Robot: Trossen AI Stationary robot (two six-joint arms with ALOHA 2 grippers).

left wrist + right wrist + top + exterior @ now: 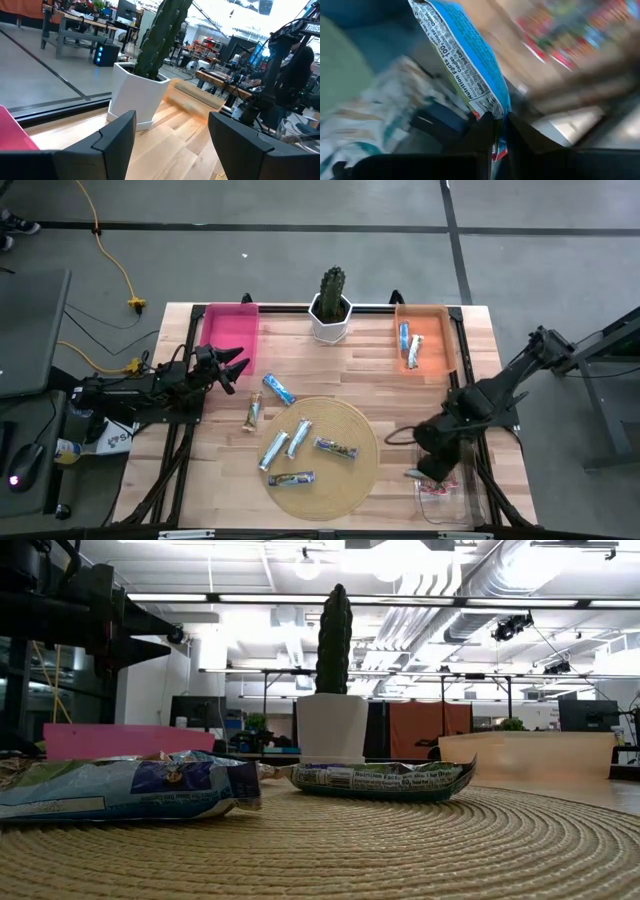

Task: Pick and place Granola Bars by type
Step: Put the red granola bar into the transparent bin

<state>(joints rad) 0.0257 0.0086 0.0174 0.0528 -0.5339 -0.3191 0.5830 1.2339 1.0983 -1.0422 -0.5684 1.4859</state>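
Several granola bars lie on the round woven mat (345, 480): blue-and-white ones (272, 450) (299, 438) and darker ones (335, 447) (291, 478). Two more (279, 389) (252, 412) rest on the wood beside it. Blue bars (405, 340) sit in the orange bin (435, 320). My left gripper (232, 367) (172, 145) is open beside the pink bin (232, 335), touching nothing. My right gripper (432, 470) (501, 135) is at the near right, by a clear bin (450, 505), shut on a blue-and-white bar (465, 60). My right gripper pinches the blue-and-white bar by its crimped wrapper end (490, 107) between the two fingers (482, 135). The bar stretches away ahead of the fingers. Its far end rests on nothing.
A cactus in a white pot (331, 305) (333, 725) stands at the far edge between the pink and orange bins. The clear bin holds red multicoloured wrappers (435, 490). In the low view two bars (130, 790) (385, 778) lie on the mat (400, 850).
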